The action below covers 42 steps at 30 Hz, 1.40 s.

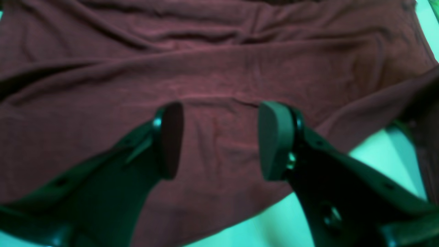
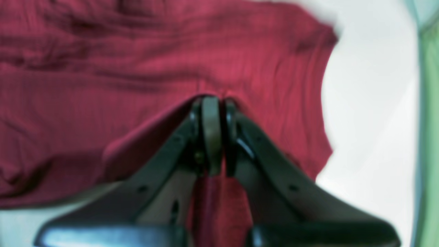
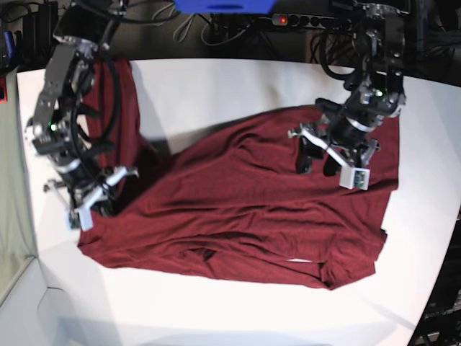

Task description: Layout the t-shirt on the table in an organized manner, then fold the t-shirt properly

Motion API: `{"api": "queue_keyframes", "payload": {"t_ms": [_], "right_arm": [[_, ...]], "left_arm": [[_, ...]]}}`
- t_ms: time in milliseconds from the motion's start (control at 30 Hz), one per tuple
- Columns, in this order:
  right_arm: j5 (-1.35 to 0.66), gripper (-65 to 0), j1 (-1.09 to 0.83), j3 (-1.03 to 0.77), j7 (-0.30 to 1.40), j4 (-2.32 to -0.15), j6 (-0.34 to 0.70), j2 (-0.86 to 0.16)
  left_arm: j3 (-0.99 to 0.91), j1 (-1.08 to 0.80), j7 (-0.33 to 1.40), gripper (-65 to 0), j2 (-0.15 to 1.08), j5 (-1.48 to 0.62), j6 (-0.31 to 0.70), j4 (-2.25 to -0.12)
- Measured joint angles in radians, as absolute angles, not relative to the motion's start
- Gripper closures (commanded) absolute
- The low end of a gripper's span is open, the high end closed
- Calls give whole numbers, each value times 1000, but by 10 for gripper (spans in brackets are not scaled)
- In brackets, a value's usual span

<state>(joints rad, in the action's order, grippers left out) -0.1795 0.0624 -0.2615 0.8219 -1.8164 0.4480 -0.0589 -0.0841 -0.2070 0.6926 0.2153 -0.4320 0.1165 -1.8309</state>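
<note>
- Your right gripper (image 2: 214,137) pinches the t-shirt (image 3: 245,209) at the table's (image 3: 216,86) left edge.
- Your left gripper (image 1: 219,140) hovers spread over cloth stretching rightward.

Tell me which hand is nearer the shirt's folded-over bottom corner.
Left. The left hand hovers open above the t-shirt near that corner; the right hand grips the opposite edge.
</note>
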Motion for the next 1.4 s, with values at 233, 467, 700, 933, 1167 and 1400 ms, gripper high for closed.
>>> {"api": "queue_keyframes", "payload": {"t_ms": [233, 467, 700, 933, 1167, 1400], "right_arm": [[-177, 0, 242, -202, 827, -1607, 450, -60], [-180, 0, 429, -110, 815, -1422, 450, -61], [-188, 0, 540, 27, 712, -1227, 450, -90], [-187, -206, 562, 62, 709, -1174, 450, -138], [-190, -278, 362, 8, 713, -1442, 448, -234], [-196, -287, 270, -148, 747, -1553, 448, -235]], "left_arm": [[-96, -227, 686, -337, 213, -435, 117, -1832], [-100, -251, 684, -337, 219, -430, 117, -1831], [-165, -279, 689, -337, 213, -432, 117, -1828], [-176, -298, 688, -337, 215, -431, 117, -1829], [-116, -296, 684, -337, 176, -427, 109, -1864], [189, -229, 699, -337, 175, -424, 116, -1860]]}}
